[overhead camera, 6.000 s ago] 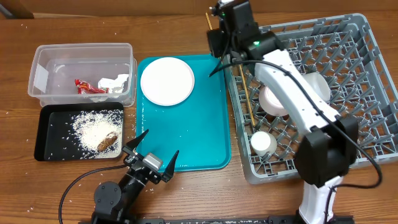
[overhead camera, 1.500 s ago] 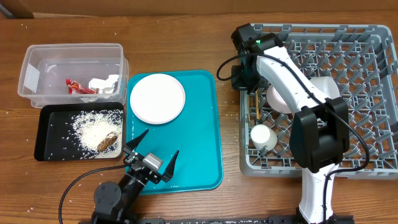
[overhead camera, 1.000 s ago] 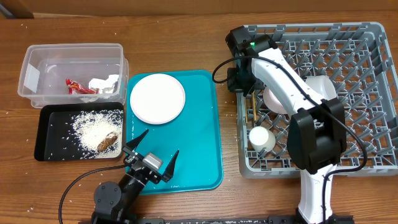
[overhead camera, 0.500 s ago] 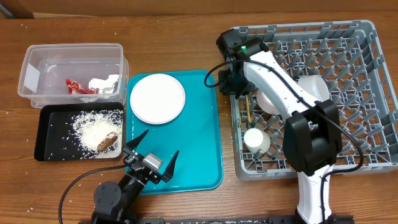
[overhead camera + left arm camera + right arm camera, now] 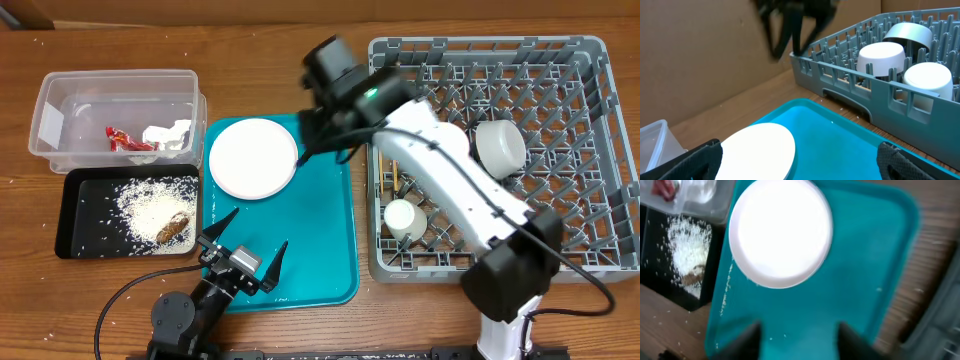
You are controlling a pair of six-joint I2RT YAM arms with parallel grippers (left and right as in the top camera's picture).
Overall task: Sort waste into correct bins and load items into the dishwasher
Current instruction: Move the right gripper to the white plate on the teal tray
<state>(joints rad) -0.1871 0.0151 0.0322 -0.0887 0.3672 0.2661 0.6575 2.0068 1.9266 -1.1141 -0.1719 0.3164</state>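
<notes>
At the far left the clear plastic tub [image 5: 60,85] holds the red snack wrapper [image 5: 125,139] and the crumpled paper scrap [image 5: 165,134]. Below it, the black tray [image 5: 75,245] carries the rice [image 5: 145,205] and the brown lump [image 5: 175,228]. The left pincer [image 5: 256,234] hovers above the near edge of the teal serving tray [image 5: 320,240], spread wide and holding nothing. The round white plate [image 5: 253,158] lies flat on that tray's upper left part, apparently the last dish to load. The right pincer [image 5: 800,336] hovers just beside the plate's right rim, fingers well apart and empty. To do this well, I would lower it over the near rim, one finger sliding under the lip and one on top. It should close firmly, then tip the plate upright before carrying it over. It belongs between free pegs of the grey dish rack [image 5: 480,43], clear of the chopsticks [image 5: 393,178], the white cup [image 5: 402,217] and the bowl [image 5: 500,145]. A flat plate on a smooth tray may skate away, so press gently. No brand or writing is legible; the wrapper's print is too small to read.
</notes>
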